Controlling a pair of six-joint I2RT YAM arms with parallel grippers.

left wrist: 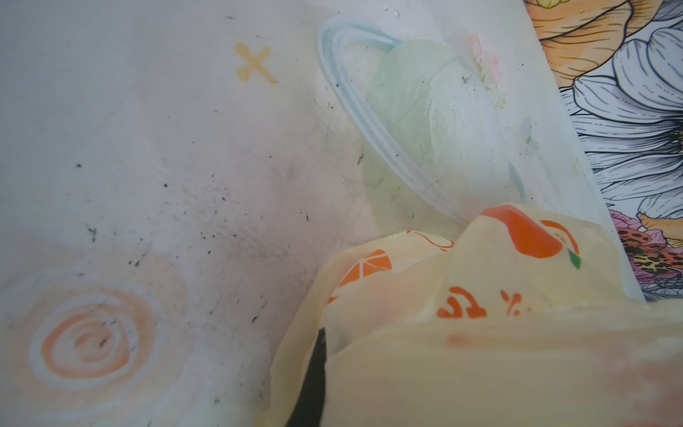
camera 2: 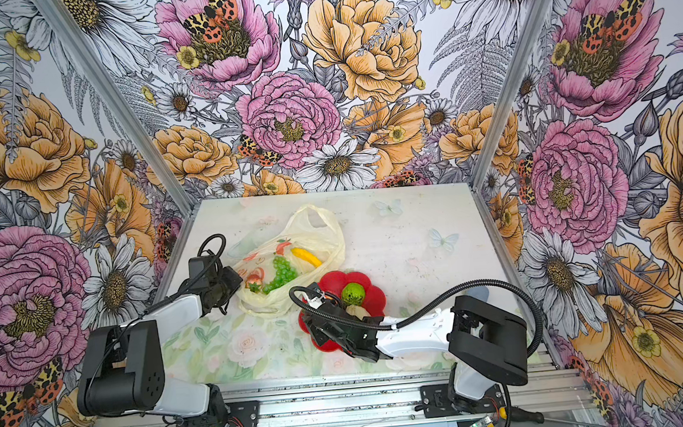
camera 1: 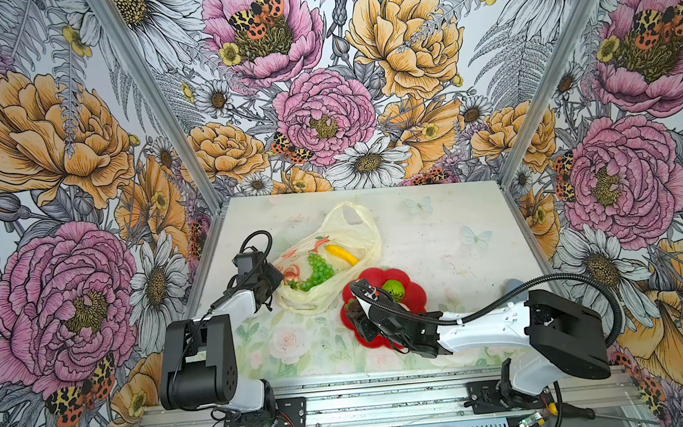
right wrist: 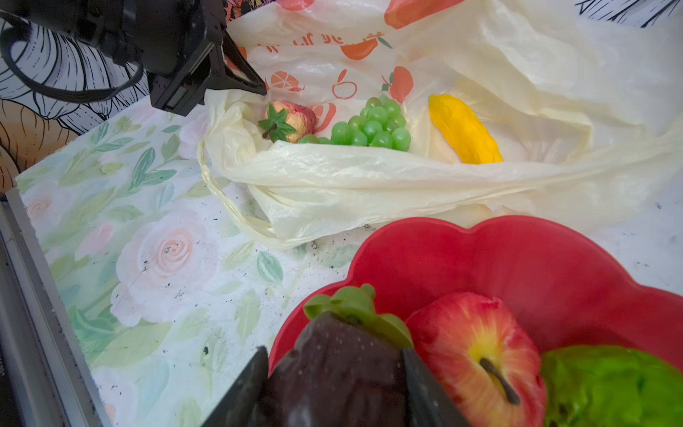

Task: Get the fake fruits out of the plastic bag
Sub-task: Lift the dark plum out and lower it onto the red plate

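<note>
Floral walls (camera 1: 323, 111) ring a pale surface (camera 1: 438, 248); in both top views the left pincer (camera 1: 271, 286) nips the bag (camera 1: 369, 237) at its rim, grapes (camera 1: 318, 271) and banana (camera 1: 341, 254) inside beyond it, and the right pincer (camera 1: 352, 309) hangs over a red plate (camera 1: 415, 296). From the left wrist, bag film drapes one fingertip (left wrist: 314, 369), jaws closed on it. From the right wrist, the half-spread pincer clasps a dark plum (right wrist: 332, 377) beside an apple (right wrist: 476, 355). Dropped at the plate's edge, it could roll off; thin film could slip the left pinch.
</note>
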